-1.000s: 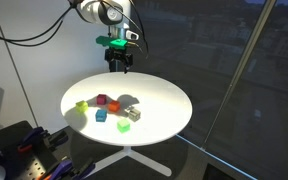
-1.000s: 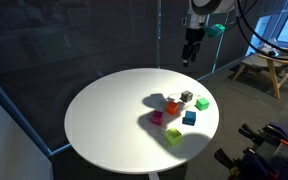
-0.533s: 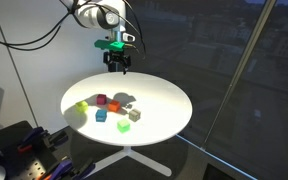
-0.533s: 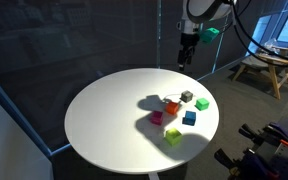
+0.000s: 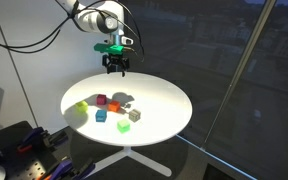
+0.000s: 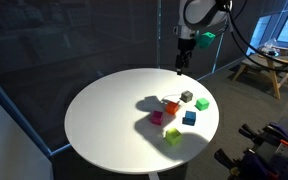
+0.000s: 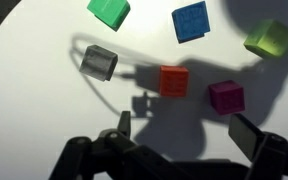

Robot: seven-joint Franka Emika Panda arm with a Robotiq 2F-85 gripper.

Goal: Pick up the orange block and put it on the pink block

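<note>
The orange block point(image 7: 173, 81) sits on the round white table point(image 7: 44, 110) among a loose cluster of small cubes, and shows in both exterior views point(image 5: 113, 104) point(image 6: 172, 108). The pink block point(image 7: 225, 97) lies right beside it, a little apart point(image 5: 100, 100) point(image 6: 157, 117). My gripper point(image 7: 184, 130) is open and empty. It hangs high above the table near its far edge point(image 5: 115, 68) point(image 6: 182, 67), well clear of the blocks. Its shadow falls on the table by the orange block.
Other cubes surround the pair: grey point(image 7: 100, 63), green point(image 7: 109, 10), blue point(image 7: 191, 20) and yellow-green point(image 7: 271, 38). A cable's thin shadow runs by the grey cube. Glass walls stand behind the table, and a wooden stool point(image 6: 267, 68) stands off to one side.
The gripper has drifted sideways and slightly down above the table's far side, still open. The blocks have not moved.
</note>
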